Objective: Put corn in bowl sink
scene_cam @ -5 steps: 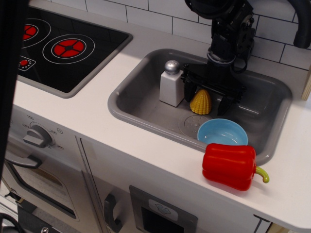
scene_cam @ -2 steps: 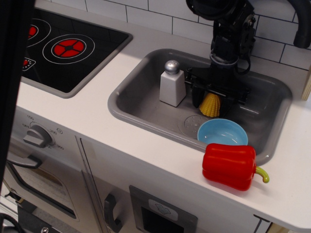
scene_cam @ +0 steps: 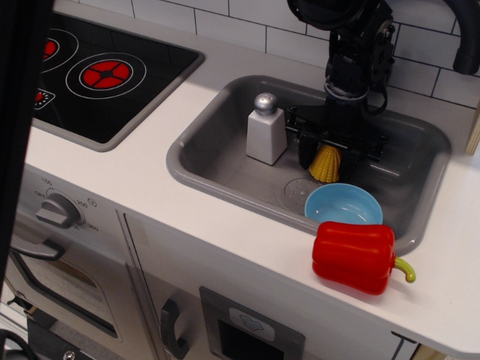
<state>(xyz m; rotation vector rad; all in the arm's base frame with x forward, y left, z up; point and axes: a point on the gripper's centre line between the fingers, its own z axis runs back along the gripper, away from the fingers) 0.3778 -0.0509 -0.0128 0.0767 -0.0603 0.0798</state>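
**Corn gripped inside the sink**

Readable writing shows around the oven knob. A glossy red plastic bell pepper [scene_cam: 354, 256] lies on the near counter. In the grey rectangular sink [scene_cam: 217, 154], the shallow light blue plastic bowl [scene_cam: 343, 205] sits near-right. Just beyond, the black gripper [scene_cam: 325, 159] has its fingers clamped around the ribbed yellow toy corn [scene_cam: 325, 165], right of a white salt shaker [scene_cam: 266, 130].

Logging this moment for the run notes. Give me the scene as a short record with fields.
corn: yellow cone, in the sink, between the gripper's black fingers
gripper: shut on the corn, reaching down from above
bowl: light blue, empty, in the sink, in front of the corn
sink: grey basin
salt shaker: white with silver cap, upright in the sink, left of the corn
red pepper: on the counter at the sink's front edge
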